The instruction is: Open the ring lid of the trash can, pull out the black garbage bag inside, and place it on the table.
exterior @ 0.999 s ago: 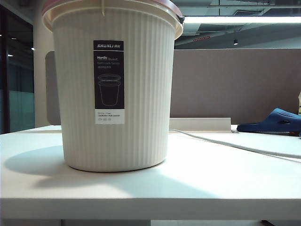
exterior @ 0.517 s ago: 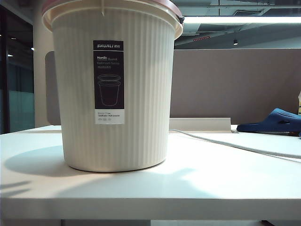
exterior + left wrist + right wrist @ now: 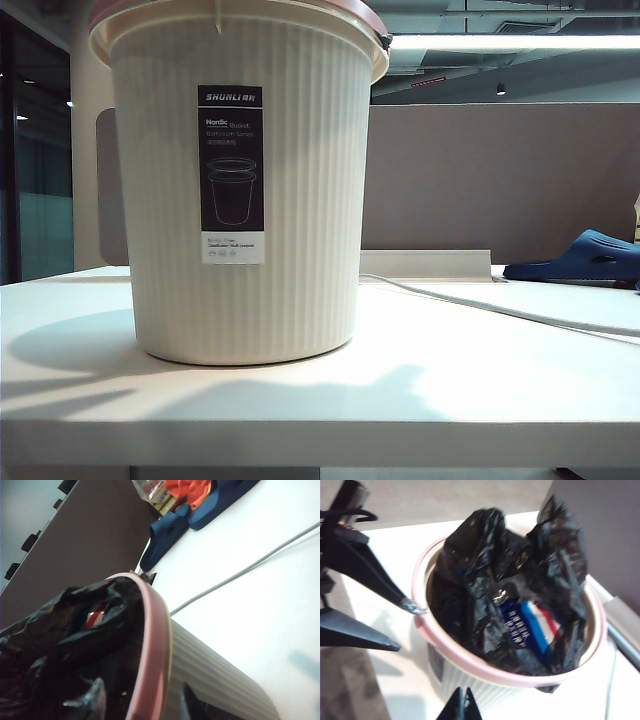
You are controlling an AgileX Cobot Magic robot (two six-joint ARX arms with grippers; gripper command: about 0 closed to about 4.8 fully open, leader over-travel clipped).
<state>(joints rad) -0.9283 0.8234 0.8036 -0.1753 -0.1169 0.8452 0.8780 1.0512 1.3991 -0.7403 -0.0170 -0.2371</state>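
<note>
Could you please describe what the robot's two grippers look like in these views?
The left gripper has long, tapering black fingers, one ending in a silvery tip, with a black cable looping near its base. The right gripper shows only two slim, pointed black fingertips.

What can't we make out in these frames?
- Exterior view: black garbage bag hidden by the trash can wall; ring lid cut by the top edge; no gripper in frame.
- Left wrist view: left gripper open, fingers cut by the frame edge; contact with the ring lid unclear.
- Right wrist view: right gripper shut, only tips show; print on the blue packet blurred.
</note>
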